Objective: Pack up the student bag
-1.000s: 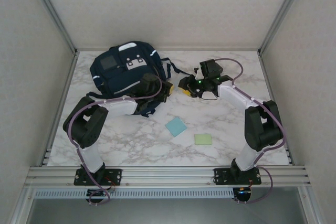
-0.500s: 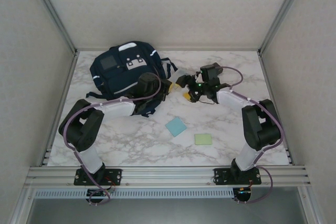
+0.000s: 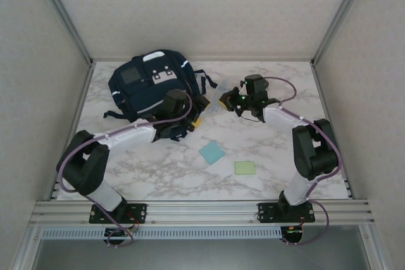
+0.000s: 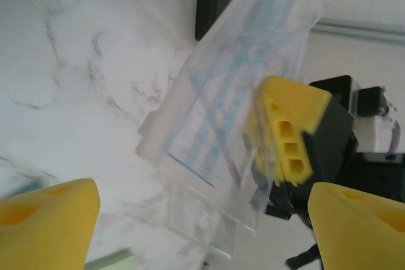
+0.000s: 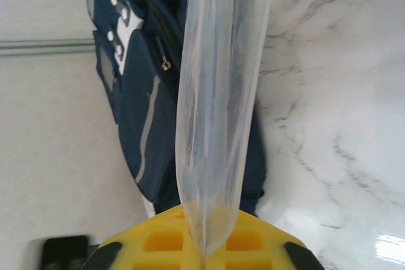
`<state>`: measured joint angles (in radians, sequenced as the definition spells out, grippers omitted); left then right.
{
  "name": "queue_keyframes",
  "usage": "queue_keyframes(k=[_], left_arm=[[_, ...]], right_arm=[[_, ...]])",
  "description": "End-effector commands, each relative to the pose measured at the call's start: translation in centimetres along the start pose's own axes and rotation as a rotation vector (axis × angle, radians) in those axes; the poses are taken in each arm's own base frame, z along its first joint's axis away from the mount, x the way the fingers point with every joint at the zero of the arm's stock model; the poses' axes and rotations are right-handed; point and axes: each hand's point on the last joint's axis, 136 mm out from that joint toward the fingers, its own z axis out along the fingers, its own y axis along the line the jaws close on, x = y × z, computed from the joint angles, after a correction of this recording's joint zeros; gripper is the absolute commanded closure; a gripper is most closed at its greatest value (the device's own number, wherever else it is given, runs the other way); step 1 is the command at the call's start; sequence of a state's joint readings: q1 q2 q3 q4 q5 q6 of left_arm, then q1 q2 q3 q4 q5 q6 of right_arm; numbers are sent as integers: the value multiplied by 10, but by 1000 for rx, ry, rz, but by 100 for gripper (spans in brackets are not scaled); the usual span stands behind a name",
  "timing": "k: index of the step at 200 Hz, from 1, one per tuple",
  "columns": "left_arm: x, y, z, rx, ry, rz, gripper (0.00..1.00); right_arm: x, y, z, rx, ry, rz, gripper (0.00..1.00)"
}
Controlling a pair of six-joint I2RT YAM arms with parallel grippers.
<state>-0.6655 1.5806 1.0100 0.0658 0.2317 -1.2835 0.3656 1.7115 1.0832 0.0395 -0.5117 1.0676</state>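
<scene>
Over at the far left of the marble table [image 3: 152, 165] sits the student bag [image 3: 142, 83], lying with its patches upward and its straps trailing off to the right. It looks soft and slumped, fabric with no frame, so I'd judge it will sag and fold wherever it is pulled. The firmest places to take it are probably a strap or the stitched edge beside the zip, not the loose panel.

Just right of the bag, low against its near corner, is the left gripper [image 3: 196, 117]. Its yellow fingers [image 4: 47, 226] are spread wide, with nothing between them.

Next along hangs a clear plastic pouch [image 4: 221, 124], thin and limp, with faint blue lines showing through it (light and slippery, I'd guess, and likely to buckle if pushed). The right gripper [image 5: 202, 241] is pinched tight on one end of it, the pouch reaching towards the bag.

Nearer the arms, well apart from all this, a blue card [image 3: 212, 152] and a green pad [image 3: 244, 167] lie flat on the table.
</scene>
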Motion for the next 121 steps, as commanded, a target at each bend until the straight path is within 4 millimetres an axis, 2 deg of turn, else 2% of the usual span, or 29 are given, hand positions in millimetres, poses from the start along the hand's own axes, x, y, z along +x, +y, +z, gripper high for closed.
queue_keyframes(k=[1, 20, 47, 59, 121], left_arm=[[-25, 9, -46, -294, -61, 455, 13], [-49, 12, -60, -477, -86, 717, 12], [-85, 34, -66, -760, -73, 1052, 15], [-94, 43, -62, -830, -25, 1152, 15], [-126, 90, -29, -1002, 173, 1237, 19]], right_arm=[[-9, 2, -19, 59, -24, -87, 100], [-6, -6, -29, 131, -8, -138, 100], [-1, -16, -40, 201, -4, -170, 100], [1, -18, -42, 209, -2, -171, 100], [6, -27, -51, 254, -5, -179, 100]])
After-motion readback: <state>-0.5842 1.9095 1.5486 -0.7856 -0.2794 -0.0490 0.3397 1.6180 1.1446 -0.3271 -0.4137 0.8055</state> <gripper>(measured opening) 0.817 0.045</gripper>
